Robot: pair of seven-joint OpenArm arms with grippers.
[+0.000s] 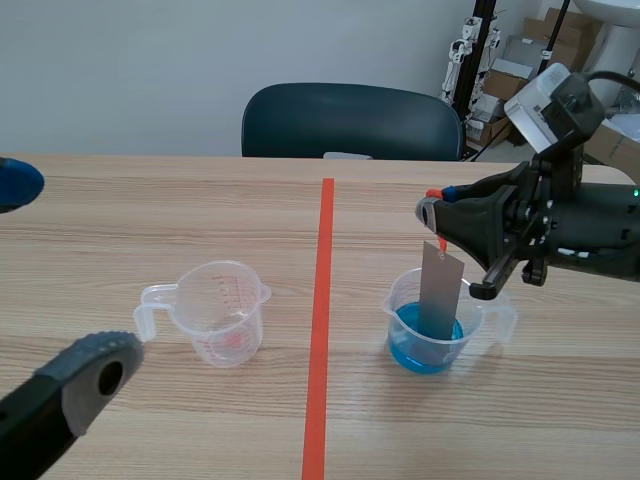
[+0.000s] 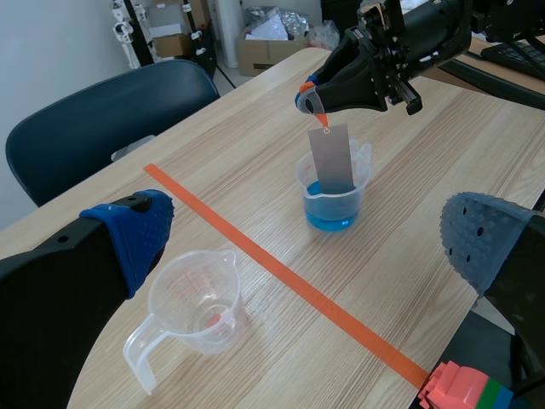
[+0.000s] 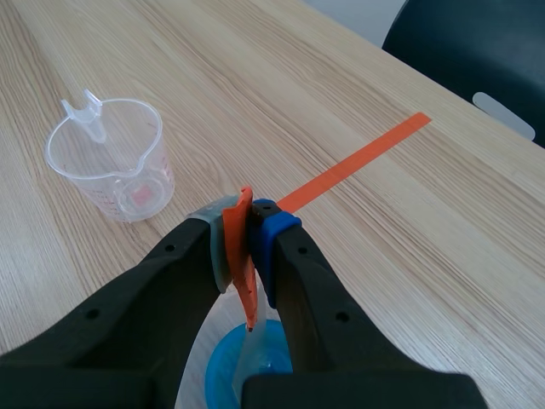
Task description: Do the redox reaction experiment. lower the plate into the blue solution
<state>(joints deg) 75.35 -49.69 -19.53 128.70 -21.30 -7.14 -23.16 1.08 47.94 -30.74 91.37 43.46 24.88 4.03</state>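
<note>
Right fingers (image 3: pixel 192 264) pinching tab (image 3: pixel 241 247), plate (image 1: pixel 441 290) inside cup (image 1: pixel 397 300)

Right wrist view: clear plastic cup of blue solution (image 3: pixel 223 371) mostly hidden under the right gripper (image 3: pixel 249 232). Thin grey metal plate (image 3: pixel 253 345) in it shows only a sliver, depth unclear.

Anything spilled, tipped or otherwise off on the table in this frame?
Nothing stands out. The empty cup and the cup of blue solution stand upright, with no liquid on the table. The plate hangs by its orange tag from the right gripper, lower end inside the cup.
</note>
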